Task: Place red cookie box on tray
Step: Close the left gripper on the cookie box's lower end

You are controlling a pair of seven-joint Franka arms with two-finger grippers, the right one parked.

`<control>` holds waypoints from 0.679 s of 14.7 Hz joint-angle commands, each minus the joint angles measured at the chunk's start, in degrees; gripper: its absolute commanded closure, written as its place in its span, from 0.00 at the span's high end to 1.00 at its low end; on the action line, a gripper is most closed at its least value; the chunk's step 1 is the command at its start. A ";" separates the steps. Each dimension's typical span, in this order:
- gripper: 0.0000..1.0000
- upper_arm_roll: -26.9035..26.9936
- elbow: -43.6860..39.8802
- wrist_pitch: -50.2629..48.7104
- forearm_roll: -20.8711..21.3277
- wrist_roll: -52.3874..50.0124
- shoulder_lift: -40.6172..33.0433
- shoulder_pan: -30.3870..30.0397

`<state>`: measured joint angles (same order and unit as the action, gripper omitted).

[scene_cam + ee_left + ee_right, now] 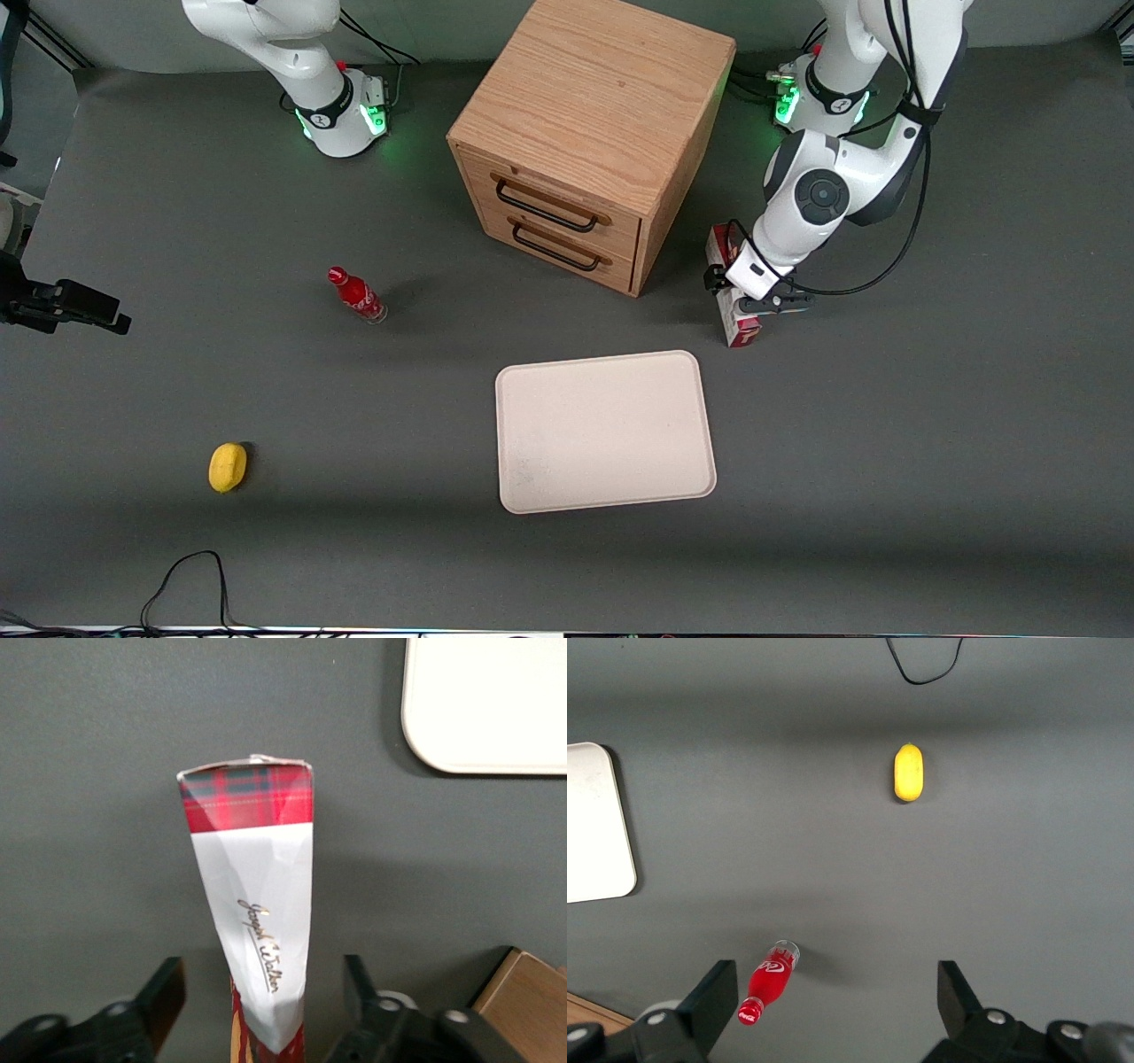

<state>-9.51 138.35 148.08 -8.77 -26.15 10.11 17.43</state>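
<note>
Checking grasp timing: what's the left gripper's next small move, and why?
Probably close. The gripper is open, one finger on each side of the box, which lies on the table beside the cabinet, not yet on the tray.

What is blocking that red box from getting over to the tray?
Nothing visible. The gripper straddles the red cookie box, fingers open either side. Only bare table lies between the box and the tray, which sits nearer the front camera.

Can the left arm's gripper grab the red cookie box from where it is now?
Probably yes. The gripper is already down over the red cookie box, open, one finger on each side of it, with nothing between. The tray lies close by.
</note>
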 commanded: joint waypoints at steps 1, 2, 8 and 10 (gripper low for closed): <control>0.00 0.46 1.84 3.44 -0.45 -2.49 -0.53 1.20; 0.00 0.46 1.84 3.44 -0.45 -2.50 -0.53 1.20; 0.00 0.55 0.96 2.47 -0.37 -1.97 -1.32 0.59; 0.00 0.99 -0.44 0.38 0.24 -1.97 -2.46 0.32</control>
<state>-9.18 138.76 150.33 -8.76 -27.34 9.98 17.52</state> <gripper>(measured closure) 0.956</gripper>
